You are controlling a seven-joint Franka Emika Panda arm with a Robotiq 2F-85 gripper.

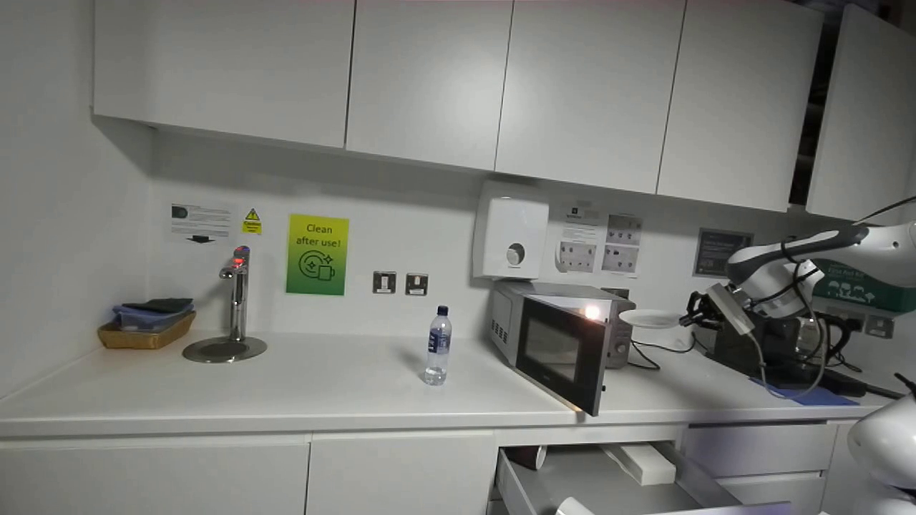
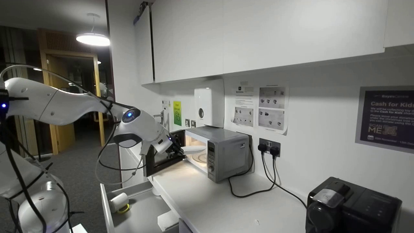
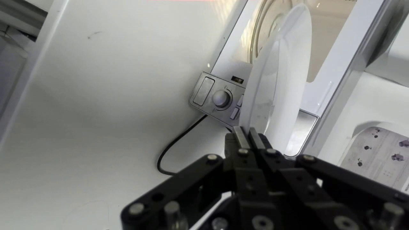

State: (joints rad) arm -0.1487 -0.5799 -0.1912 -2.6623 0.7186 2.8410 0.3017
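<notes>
Since only the rim of the white plate (image 3: 289,83) was pinched by the gripper (image 3: 247,130) near the mouth of the microwave (image 2: 229,155), it was judged that the plate could be twisted loose if bumped against the control panel (image 3: 217,99).

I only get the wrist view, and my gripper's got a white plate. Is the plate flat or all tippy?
Observer: The plate looks nearly level in both exterior views.
Operator: Yay! Where did the microwave put its door? I can't see it!
Observer: The door hangs open, swung out toward the front of the counter.
Operator: Anything fun down low?
Observer: A white mug with a yellow handle lies on its side in the open drawer below.
</notes>
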